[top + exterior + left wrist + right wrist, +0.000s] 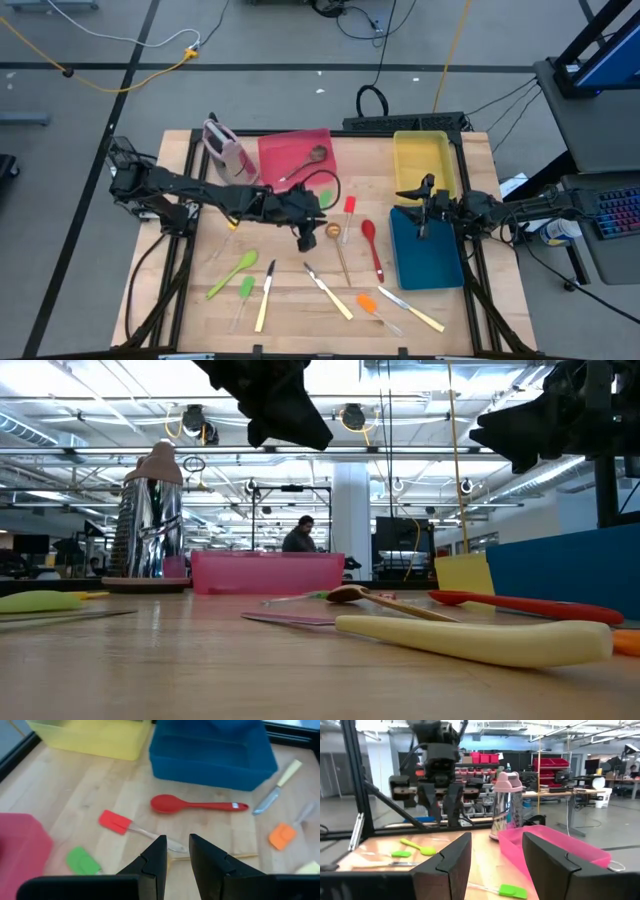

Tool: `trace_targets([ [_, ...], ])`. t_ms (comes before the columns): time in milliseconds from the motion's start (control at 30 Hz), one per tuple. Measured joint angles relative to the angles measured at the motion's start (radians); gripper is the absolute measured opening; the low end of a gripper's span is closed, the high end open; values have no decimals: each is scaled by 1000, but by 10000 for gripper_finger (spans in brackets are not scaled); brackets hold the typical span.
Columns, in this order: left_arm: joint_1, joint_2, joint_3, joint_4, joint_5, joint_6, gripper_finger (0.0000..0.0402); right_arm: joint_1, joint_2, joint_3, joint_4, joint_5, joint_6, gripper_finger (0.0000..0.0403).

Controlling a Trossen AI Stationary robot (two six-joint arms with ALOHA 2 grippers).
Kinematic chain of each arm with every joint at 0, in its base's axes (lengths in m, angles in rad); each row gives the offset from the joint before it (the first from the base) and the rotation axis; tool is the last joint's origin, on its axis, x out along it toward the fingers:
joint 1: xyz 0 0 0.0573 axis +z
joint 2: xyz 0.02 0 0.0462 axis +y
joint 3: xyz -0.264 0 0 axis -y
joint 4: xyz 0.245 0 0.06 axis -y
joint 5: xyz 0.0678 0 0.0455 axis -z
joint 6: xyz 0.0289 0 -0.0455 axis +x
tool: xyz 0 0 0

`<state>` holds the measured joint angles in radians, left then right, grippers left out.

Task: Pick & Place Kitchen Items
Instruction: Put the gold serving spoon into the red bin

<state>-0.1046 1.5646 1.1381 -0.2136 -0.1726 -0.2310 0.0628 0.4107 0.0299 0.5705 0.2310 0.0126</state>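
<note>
Slim utensils lie flat on the wooden table: a red spoon (372,245), a red-headed spatula (349,207), a wooden spoon (338,245), a green spoon (232,272), a green spatula (245,290), cream-handled knives (328,292) and an orange spatula (368,302). Another spoon (305,160) lies in the red tray (293,140). My left gripper (307,238) hangs above the table's middle, fingers slanting down and to the right, a narrow gap between them and nothing in it (177,851); the red spatula's clear handle (150,834) lies just beyond its tips. My right gripper (422,218) is open and empty (496,855) over the blue tray's far end.
The yellow tray (422,160) stands at the far right and the blue tray (425,260) next to it on the near side. The pink-and-grey container (225,150) stands upright at the far left beside the red tray. A second green spatula (325,197) lies by the red tray.
</note>
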Motion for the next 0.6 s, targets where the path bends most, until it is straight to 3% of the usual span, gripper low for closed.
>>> trace_targets([
  [233,-42,0,0,0,-10,-46,88,2,30,40,2,-161,30,169],
  [400,-62,0,0,0,-11,-57,88,36,126,70,27,-156,66,169],
  [600,-75,0,0,0,-11,-56,88,101,272,74,257,-157,32,169],
])
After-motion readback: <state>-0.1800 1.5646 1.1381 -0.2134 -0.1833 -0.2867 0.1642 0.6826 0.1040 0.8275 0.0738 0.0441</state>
